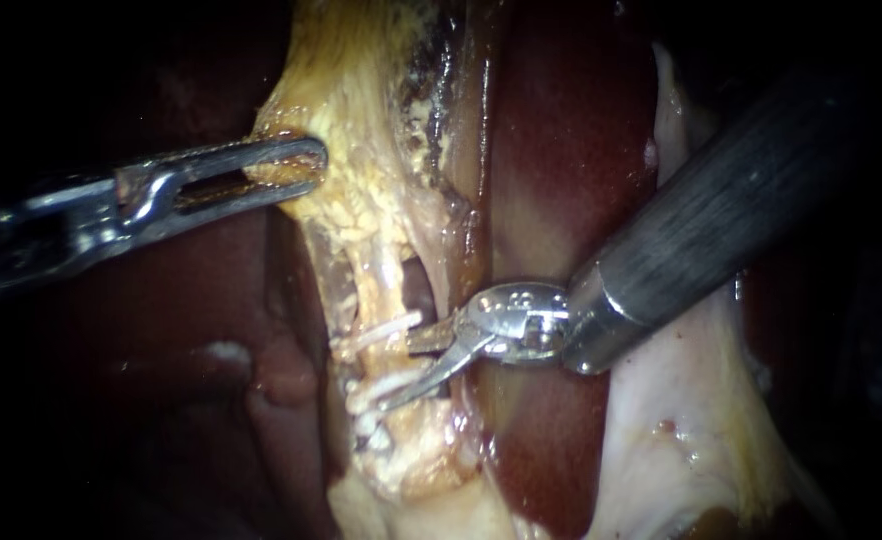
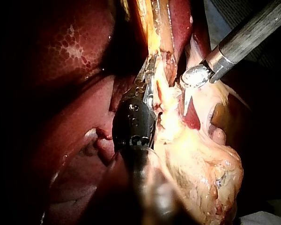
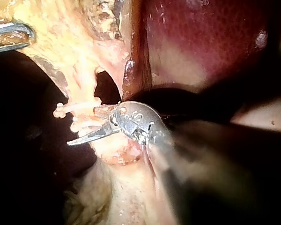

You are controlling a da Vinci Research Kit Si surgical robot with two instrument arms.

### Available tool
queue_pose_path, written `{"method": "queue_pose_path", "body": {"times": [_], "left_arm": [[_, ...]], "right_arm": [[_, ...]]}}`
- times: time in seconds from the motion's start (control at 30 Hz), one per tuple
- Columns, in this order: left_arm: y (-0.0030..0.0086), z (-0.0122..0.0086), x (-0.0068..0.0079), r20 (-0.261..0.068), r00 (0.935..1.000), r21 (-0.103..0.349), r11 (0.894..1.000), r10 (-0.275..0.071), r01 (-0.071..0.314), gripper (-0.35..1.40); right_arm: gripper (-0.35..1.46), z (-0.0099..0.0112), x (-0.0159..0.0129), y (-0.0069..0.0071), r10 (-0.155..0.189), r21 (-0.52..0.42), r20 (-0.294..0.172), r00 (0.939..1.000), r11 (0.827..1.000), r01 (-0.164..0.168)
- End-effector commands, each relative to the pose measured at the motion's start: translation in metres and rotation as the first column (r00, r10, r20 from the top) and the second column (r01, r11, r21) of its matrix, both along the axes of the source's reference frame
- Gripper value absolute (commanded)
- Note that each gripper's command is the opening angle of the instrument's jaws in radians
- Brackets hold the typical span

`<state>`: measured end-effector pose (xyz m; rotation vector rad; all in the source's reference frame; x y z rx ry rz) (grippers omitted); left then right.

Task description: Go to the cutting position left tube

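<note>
A pale tube runs down from the yellow gallbladder, left of a dark window in the tissue. White clips cross it. My right instrument comes in from the upper right, jaws open. Its two thin blades reach across the tube between the clips, and I cannot tell whether they touch it. The right wrist view shows those blades spread beside the clips. My left instrument is shut on the gallbladder edge and holds it to the left.
Dark red liver lies behind and right of the tube. A pale sheet of tissue hangs under the right instrument's shaft. A second strand borders the window on its right.
</note>
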<state>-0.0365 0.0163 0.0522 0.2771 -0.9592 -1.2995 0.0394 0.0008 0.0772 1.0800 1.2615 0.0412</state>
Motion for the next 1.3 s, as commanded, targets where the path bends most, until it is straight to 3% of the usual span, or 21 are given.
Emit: {"method": "queue_pose_path", "body": {"times": [0.03,0.3,0.77,0.93,1.3], "left_arm": [[0.0001,0.0,0.0001,0.0,1.0,0.0,1.0,0.001,-0.001,-0.35],[0.0007,0.0005,0.0002,0.001,1.0,0.002,1.0,0.001,-0.001,-0.35],[0.0011,0.0009,-0.0005,0.003,1.0,0.003,1.0,0.001,-0.001,-0.35],[0.0011,0.0009,-0.0007,0.002,1.0,0.003,1.0,0.0,0.0,-0.35],[0.0011,0.0009,-0.0007,0.002,1.0,0.003,1.0,0.0,0.0,-0.35]], "right_arm": [[1.26,-0.0001,0.0,0.0,-0.004,0.013,0.0,1.0,1.0,0.004],[1.21,-0.0006,0.001,-0.0005,-0.048,0.076,-0.019,0.9987,0.996,0.049],[1.2,0.0003,0.0044,-0.0019,-0.064,0.157,-0.056,0.9964,0.985,0.072],[1.2,0.0,0.0057,-0.0018,-0.041,0.192,-0.082,0.9957,0.98,0.056],[1.2,-0.0002,0.0059,-0.0008,-0.014,0.231,-0.072,0.9973,0.972,0.03]]}}
